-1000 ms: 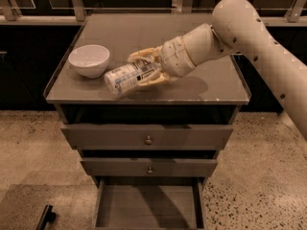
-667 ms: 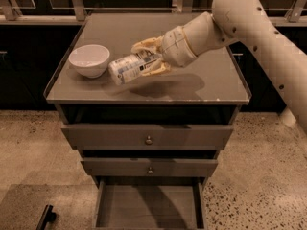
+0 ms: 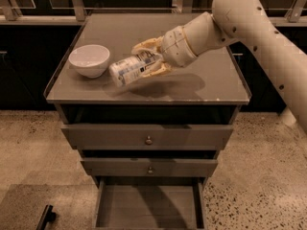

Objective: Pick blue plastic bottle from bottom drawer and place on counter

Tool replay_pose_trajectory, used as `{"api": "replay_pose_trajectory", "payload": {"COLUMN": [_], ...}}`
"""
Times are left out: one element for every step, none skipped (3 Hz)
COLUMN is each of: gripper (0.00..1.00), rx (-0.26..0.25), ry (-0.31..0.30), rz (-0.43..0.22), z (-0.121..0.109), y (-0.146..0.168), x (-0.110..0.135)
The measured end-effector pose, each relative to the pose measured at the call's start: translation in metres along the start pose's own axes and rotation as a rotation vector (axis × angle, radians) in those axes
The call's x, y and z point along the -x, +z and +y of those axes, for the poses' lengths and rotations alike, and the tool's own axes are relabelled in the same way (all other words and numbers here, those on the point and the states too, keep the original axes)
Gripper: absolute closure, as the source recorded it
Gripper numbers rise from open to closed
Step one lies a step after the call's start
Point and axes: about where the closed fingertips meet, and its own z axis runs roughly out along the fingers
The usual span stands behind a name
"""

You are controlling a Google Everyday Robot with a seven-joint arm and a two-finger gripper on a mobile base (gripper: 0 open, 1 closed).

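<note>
Only one camera view here, looking down at the front of the cabinet.

The gripper (image 3: 140,61) is over the counter (image 3: 201,87), a bit left of its middle, on an arm (image 3: 249,28) that comes in from about 2 o'clock. The jaws are opening around the blue plastic bottle (image 3: 122,72), one yellowish finger (image 3: 146,45) across its upper side and the other along its lower side. The bottle lies close to level, tilted a little, with its free end sticking out of the gripper toward 8 o'clock. You can make out the label with dark print on the part that shows. The end inside the gripper is covered, so I can't tell which way the cap points. There's a dark shadow (image 3: 168,87) on the glossy top at roughly 4 o'clock from the bottle, and the bottle looks to be just above the surface rather than lying on it, though that's hard to say for sure.

A white bowl (image 3: 89,60) sits upright on the counter at 9 o'clock from the bottle, near it but not touching.

Below the top, the upper drawer (image 3: 105,137) is pulled out a little and the middle drawer (image 3: 110,166) a little less, each with a round knob (image 3: 148,140) in the middle. The bottom drawer (image 3: 148,207) at 6 o'clock is pulled out the furthest, with its plank floor showing.

Speckled floor (image 3: 259,176) all round, plus a small black thing (image 3: 45,218) at 7 o'clock by the picture's edge. No idea what it is.
</note>
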Motion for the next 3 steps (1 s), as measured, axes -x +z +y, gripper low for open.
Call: {"api": "replay_pose_trajectory", "payload": {"gripper": [0.34, 0.11, 0.0], "rx": [0.0, 0.0, 0.0], "ry": [0.0, 0.0, 0.0], "rz": [0.0, 0.0, 0.0], "z": [0.0, 0.0, 0.0], "y": [0.0001, 0.0001, 0.0001], "x": [0.0, 0.0, 0.0]}}
